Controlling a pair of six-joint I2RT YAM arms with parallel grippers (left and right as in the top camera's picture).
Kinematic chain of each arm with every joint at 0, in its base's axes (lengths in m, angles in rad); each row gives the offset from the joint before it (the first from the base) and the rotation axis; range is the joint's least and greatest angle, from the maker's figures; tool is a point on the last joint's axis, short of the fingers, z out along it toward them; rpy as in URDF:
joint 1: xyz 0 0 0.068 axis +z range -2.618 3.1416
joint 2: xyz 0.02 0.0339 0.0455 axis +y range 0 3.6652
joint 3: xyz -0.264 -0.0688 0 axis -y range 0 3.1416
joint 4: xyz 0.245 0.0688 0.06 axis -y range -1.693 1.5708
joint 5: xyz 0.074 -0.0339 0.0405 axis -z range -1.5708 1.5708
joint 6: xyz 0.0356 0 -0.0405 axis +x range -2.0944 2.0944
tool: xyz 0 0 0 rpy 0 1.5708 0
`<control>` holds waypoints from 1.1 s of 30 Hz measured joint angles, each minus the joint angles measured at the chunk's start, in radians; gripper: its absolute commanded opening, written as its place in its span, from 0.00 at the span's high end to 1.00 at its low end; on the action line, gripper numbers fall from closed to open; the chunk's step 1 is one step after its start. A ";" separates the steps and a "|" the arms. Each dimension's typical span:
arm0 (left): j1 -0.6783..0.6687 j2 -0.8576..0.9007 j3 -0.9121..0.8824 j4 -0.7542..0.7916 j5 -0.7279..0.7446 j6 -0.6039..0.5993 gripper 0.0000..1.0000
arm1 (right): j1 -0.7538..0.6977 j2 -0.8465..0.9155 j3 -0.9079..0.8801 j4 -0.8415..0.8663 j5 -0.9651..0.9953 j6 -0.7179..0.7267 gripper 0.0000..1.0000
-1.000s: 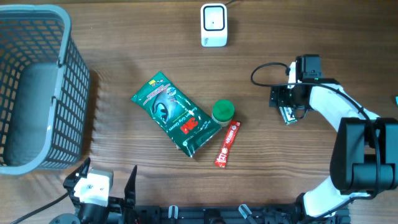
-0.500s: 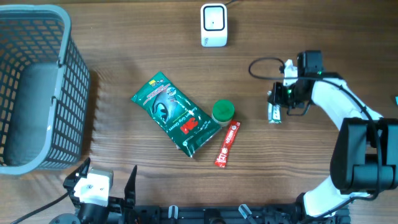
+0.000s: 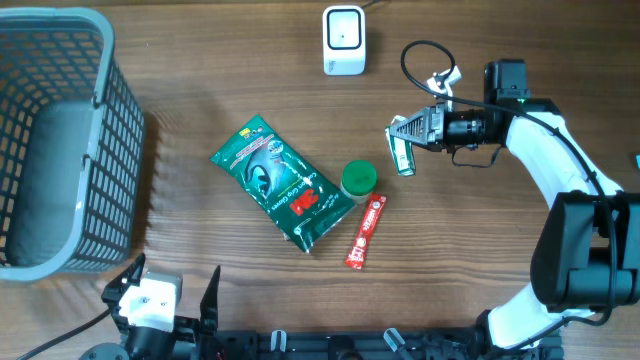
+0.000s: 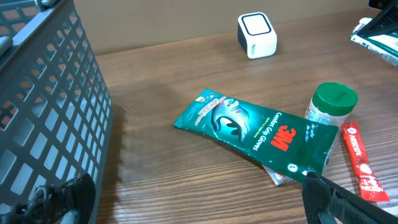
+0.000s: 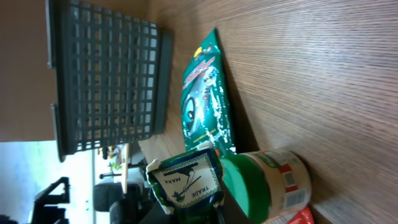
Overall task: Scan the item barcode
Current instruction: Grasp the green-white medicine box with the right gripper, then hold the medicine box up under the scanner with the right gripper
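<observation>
Packet [image 3: 401, 157], small, green and white: from overhead we see it at the tip of the right gripper [image 3: 405, 135], whose fingers are pinching its top end. It hangs right of the bottle [image 3: 359, 180] and below-right of the scanner [image 3: 343, 40], near both, touching neither. We cannot tell from above whether it touches the table [image 3: 220, 80].

The scanner sits at the far edge. Mid-table lies a green pouch [image 3: 280, 184], set diagonally. The bottle stands upright with a green lid, touching the pouch's right edge. A red sachet [image 3: 366, 231] lies just below the bottle. The grey basket [image 3: 122, 150] is at far left. The left gripper [image 3: 170, 283] is at the near edge, fingers spread wide, nothing between them.

Left wrist: we see both dark fingers [image 4: 336, 200] at the bottom corners, wide apart, holding nothing. The pouch lies ahead, with the bottle and sachet right of it, the basket wall on the left and the scanner behind. The packet shows at the top right edge under the right gripper, partly cut off.

Right wrist (view rotated): the packet fills the bottom middle, face to the camera, printed "TRADE MARK". Its lower end goes into the dark fingers at the frame edge, mostly out of view. We see the bottle lid just beside it, the pouch beyond and the basket further back.
</observation>
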 measured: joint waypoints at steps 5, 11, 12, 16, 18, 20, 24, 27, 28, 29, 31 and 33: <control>0.000 0.000 0.000 0.000 0.000 0.000 0.00 | 0.000 -0.002 0.000 0.049 -0.014 0.016 0.95; 0.000 0.000 0.000 0.000 0.000 0.000 0.00 | 0.047 -0.237 0.000 0.139 0.192 0.084 0.95; 0.000 0.000 0.000 0.000 0.000 0.000 0.00 | 0.085 -0.306 0.000 0.154 0.300 0.095 0.96; 0.000 0.000 0.000 0.000 0.000 0.000 0.00 | 0.318 -0.449 0.008 0.312 0.837 0.087 0.96; 0.000 0.000 0.000 0.000 0.000 0.000 0.00 | 0.423 -0.430 0.013 0.444 1.106 0.029 0.96; 0.000 0.000 0.000 0.000 0.000 0.000 0.00 | 0.473 -0.360 0.016 0.621 1.300 -0.072 0.95; 0.000 0.000 0.000 -0.005 0.000 0.000 0.00 | 0.499 -0.134 0.008 1.082 1.558 -0.309 0.95; 0.000 0.000 0.000 0.000 0.000 0.000 0.00 | 0.499 0.027 0.026 1.277 1.656 -0.494 0.95; 0.000 0.000 0.000 0.000 0.000 0.000 0.00 | 0.499 0.061 0.044 1.284 1.665 -0.529 0.95; 0.000 0.000 0.000 0.000 0.000 0.000 0.00 | 0.499 0.123 0.095 1.290 1.681 -0.581 0.95; 0.000 0.000 0.000 -0.001 0.000 0.000 0.00 | 0.499 0.216 0.179 1.291 1.693 -0.652 0.95; 0.000 0.000 0.000 0.000 0.000 0.000 0.00 | 0.500 0.308 0.287 1.281 1.700 -0.721 0.95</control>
